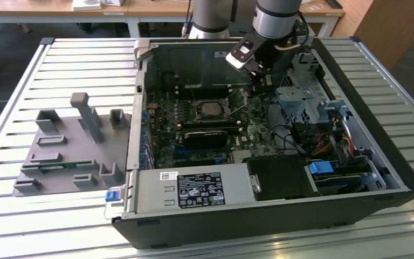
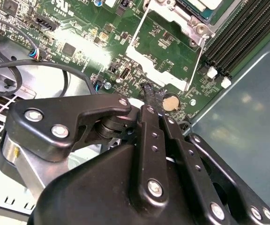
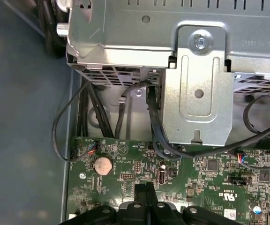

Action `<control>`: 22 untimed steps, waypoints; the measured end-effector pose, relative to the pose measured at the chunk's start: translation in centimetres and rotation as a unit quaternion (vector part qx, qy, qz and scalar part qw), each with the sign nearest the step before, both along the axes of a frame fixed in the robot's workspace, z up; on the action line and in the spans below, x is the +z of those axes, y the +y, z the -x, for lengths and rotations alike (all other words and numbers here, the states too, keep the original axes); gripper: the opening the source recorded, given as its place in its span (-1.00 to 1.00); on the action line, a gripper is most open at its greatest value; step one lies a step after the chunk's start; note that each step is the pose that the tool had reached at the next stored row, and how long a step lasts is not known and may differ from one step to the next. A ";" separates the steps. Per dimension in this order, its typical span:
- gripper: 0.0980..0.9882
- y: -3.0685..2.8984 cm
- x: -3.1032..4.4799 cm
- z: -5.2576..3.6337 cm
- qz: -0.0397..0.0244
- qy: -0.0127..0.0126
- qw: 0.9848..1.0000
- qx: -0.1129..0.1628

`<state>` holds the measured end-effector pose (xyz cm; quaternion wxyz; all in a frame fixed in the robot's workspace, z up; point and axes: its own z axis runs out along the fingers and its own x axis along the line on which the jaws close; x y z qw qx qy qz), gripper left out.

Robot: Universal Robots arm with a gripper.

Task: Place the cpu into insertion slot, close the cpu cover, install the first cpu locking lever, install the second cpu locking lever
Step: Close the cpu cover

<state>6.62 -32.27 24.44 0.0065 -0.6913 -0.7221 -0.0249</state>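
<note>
Pressed together with nothing visible between them, the long black fingers of the gripper (image 2: pixel 147 90) hang low over the green circuit board (image 3: pixel 125 178), close beside a round silver coin battery (image 2: pixel 171 101). Just past the tips lies the cpu cover (image 2: pixel 161 75), a thin silvery metal frame with a square window. It is swung open, so that bare board shows through the window. Its nearest edge is almost at the fingertips, and it stretches away from them toward the insertion slot (image 2: pixel 184 18), the square socket with a silvery rim. The cpu (image 2: pixel 205 3), a flat square chip with a dull grey metal top, appears already seated in that socket. A thin wire lever (image 2: pixel 197 58) runs along one side of the open cover. In the exterior view the gripper stands to the exterior view's right of the socket, so cover, then slot, lie leftward of it.
</note>
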 end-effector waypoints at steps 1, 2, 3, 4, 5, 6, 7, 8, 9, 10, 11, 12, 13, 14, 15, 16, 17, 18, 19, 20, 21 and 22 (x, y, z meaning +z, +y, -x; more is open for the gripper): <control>-0.98 0.01 -0.09 0.00 0.000 0.000 1.000 0.000; -0.98 0.01 -0.16 0.00 0.000 0.000 1.000 0.000; -0.98 0.01 -0.20 0.05 0.000 0.000 1.000 0.000; -0.98 0.01 -0.22 0.16 0.000 0.000 1.000 0.000; -0.98 0.01 -0.23 0.34 0.000 0.000 1.000 0.001; -0.98 0.01 -0.24 0.56 0.000 0.000 1.000 0.001; -0.98 0.00 -0.26 0.73 0.000 0.000 1.000 0.001; -0.98 0.01 -0.28 0.90 0.000 0.000 1.000 0.001; -0.98 0.00 -0.30 1.08 0.000 0.000 1.000 0.001; -0.98 0.01 -0.31 1.28 0.000 0.000 1.000 0.001; -0.98 0.01 -0.32 1.48 0.000 0.000 1.000 0.002; -0.98 0.01 -0.33 1.71 0.000 0.000 1.000 0.002; -0.98 0.01 -0.34 1.97 0.000 0.000 1.000 0.002; -0.98 0.01 -0.35 2.25 0.000 0.000 1.000 0.002; -0.98 0.01 -0.35 2.53 0.000 0.000 1.000 0.002; -0.98 0.00 -0.36 2.81 0.000 0.000 1.000 0.002; -0.98 0.01 -0.37 3.07 0.000 0.000 1.000 0.002; -0.98 0.00 -0.37 3.31 0.000 0.000 1.000 0.002; -0.98 0.00 -0.38 3.55 0.000 0.000 1.000 0.002; -0.98 0.00 -0.39 3.79 0.000 0.000 1.000 0.002; -0.98 0.00 -0.39 4.03 0.000 0.000 1.000 0.002; -0.98 0.01 -0.40 4.25 0.000 0.000 1.000 0.003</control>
